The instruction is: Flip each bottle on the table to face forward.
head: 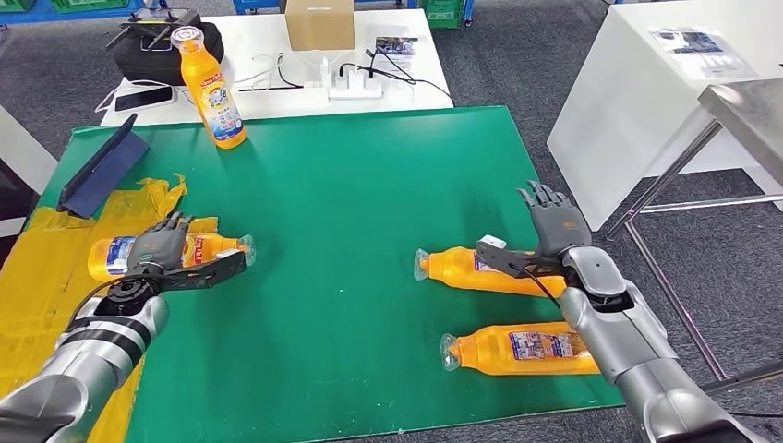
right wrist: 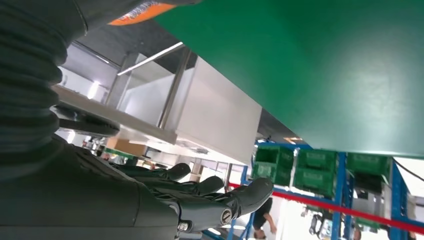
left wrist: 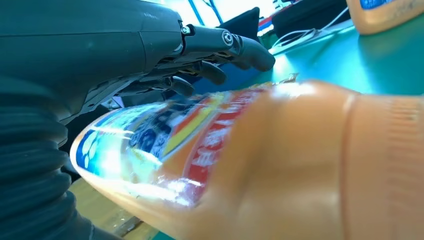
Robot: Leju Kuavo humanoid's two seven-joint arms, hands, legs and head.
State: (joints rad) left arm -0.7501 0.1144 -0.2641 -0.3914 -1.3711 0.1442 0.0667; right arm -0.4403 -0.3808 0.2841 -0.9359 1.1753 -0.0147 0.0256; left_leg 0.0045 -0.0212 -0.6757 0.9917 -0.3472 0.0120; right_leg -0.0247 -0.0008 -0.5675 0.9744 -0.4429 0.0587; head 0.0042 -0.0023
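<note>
Four orange bottles are on the green mat point(head: 351, 212). One stands upright point(head: 214, 92) at the back left, its base also showing in the left wrist view point(left wrist: 385, 10). One lies at the left point(head: 208, 247), cap pointing right. My left hand point(head: 159, 245) hovers just over it, fingers point(left wrist: 250, 52) straight above the label point(left wrist: 165, 130) and not closed around it. Two more bottles lie at the right point(head: 466, 269) point(head: 522, 349), caps pointing left. My right hand point(head: 552, 220) is open with fingers spread, by the base end of the nearer-to-centre one. The right wrist view shows that hand point(right wrist: 150, 200) empty.
A blue folder point(head: 102, 171) leans at the mat's left edge beside yellow tape point(head: 46, 277). Behind the mat a white table holds a black bag point(head: 162, 41), a phone point(head: 143, 97), a cardboard box point(head: 319, 23) and a power strip point(head: 355, 88). A white cabinet point(head: 646, 101) and a metal table point(head: 748, 106) stand to the right.
</note>
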